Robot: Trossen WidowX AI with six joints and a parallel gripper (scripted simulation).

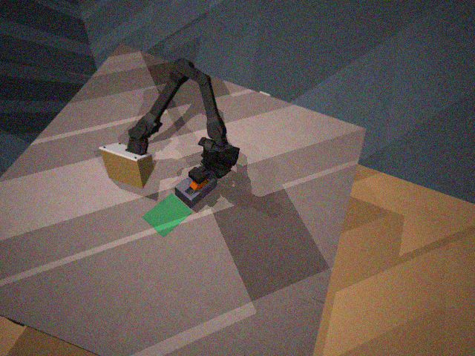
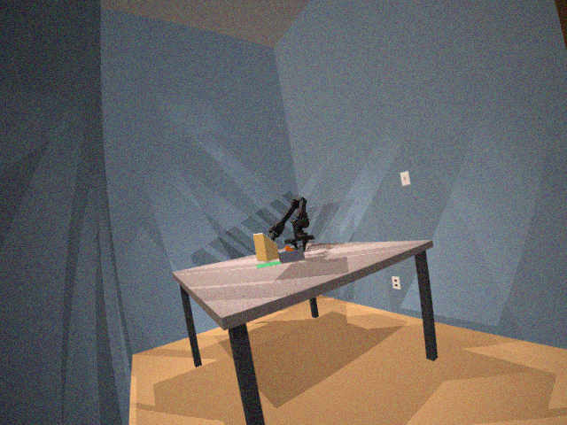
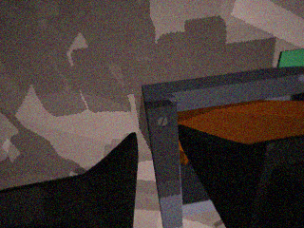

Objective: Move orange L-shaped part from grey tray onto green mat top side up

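Note:
The orange part is tilted in the pocket of the grey tray. Its end nearer the green mat stands up above the tray rim. Its other end is low, under the gripper, and mostly hidden. My gripper is partly open with nothing between the fingers. In the wrist view the right finger is over the low end of the part, and the left finger is outside the tray's end wall. Exact contact is hidden.
The arm's base stands on a tan block with a white top, to the left of the tray in the top view. The mat lies on the table beside the tray's end, on the side away from the gripper.

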